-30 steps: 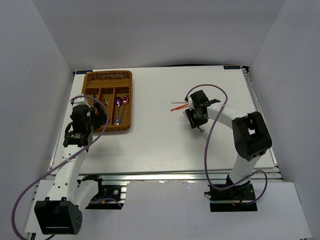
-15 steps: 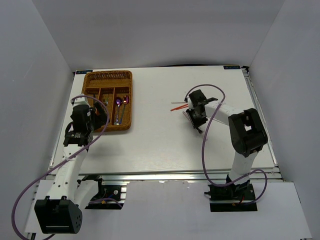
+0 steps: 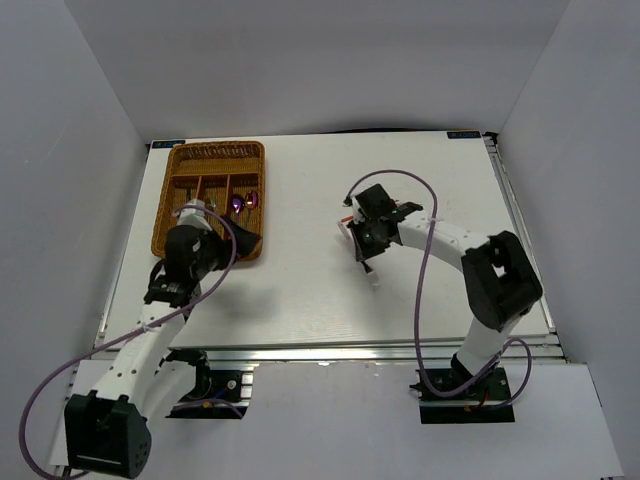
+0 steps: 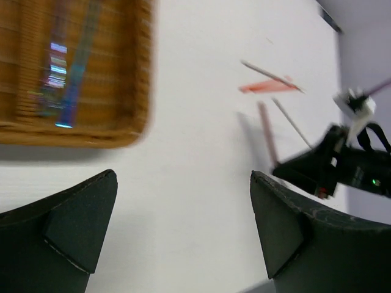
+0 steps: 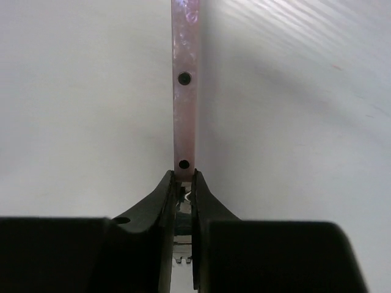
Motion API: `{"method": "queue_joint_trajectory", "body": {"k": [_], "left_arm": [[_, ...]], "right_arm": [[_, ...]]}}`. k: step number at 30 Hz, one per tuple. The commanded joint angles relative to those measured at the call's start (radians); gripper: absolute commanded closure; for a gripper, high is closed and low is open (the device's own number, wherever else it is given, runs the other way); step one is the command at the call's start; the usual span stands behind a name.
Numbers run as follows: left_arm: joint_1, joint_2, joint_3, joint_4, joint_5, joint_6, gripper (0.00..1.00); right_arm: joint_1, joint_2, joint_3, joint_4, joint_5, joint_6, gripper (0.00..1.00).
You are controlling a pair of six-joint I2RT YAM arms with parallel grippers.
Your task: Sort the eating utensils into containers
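**A:** Right tool [image 5: 184,177]?

**B:** Pinched on the middle of a pink-handled fork [image 5: 185,91]; the jaws almost meet; the handle runs straight out from them over the table [image 5: 293,91]; whether it is clear of the surface I cannot tell.

**A:** And the left tool [image 4: 183,177]?

**B:** Spread wide, nothing in it; it hangs by the near right corner of the tray [image 3: 215,155], facing the right arm.

**A:** The rest?

**B:** Loose sticks [image 4: 269,87], red and white, lie close to the held fork, right of centre; the tray sits far left with purple spoons [image 3: 238,203] in its slots.

**A:** What could go wrong?

**B:** I'd say the hold is the weak point; a thin fork caught near its middle may swing or slide out on the way left. A low lift could drag it through the loose sticks and scatter them. The left arm stands close to the tray, so the two arms may meet there. And a fork that arrives crooked could bridge the wicker walls instead of dropping into a long slot.
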Motion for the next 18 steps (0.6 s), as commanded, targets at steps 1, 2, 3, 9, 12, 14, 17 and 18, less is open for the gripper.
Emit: {"method": "queue_joint_trajectory", "body": {"k": [1,2,3,9,12,14,17,18], "left_arm": [[-0.127,0.036,0.0,0.24,0.08,-0.148,0.02],[-0.183,0.06,0.006,0.254,0.072,-0.174,0.02],[-0.203,0.082,0.011,0.271,0.068,-0.185,0.02],[-0.288,0.117,0.034,0.366,0.025,-0.243,0.02],[-0.299,0.151,0.052,0.36,0.018,-0.245,0.02],[-0.303,0.169,0.048,0.364,0.008,-0.251,0.05],[-0.309,0.189,0.037,0.393,0.012,-0.268,0.09],[-0.312,0.194,0.037,0.409,0.014,-0.269,0.14]], "right_arm": [[0.097,-0.141,0.013,0.129,-0.149,0.168,1.0],[0.135,-0.164,0.02,0.164,-0.156,0.192,1.0],[0.153,-0.171,0.026,0.179,-0.157,0.232,1.0],[0.253,-0.224,0.095,0.195,-0.126,0.291,1.0],[0.293,-0.245,0.123,0.199,-0.123,0.303,1.0],[0.319,-0.256,0.129,0.213,-0.12,0.315,1.0],[0.344,-0.245,0.157,0.215,-0.136,0.323,1.0],[0.348,-0.239,0.163,0.218,-0.143,0.323,1.0]]}}
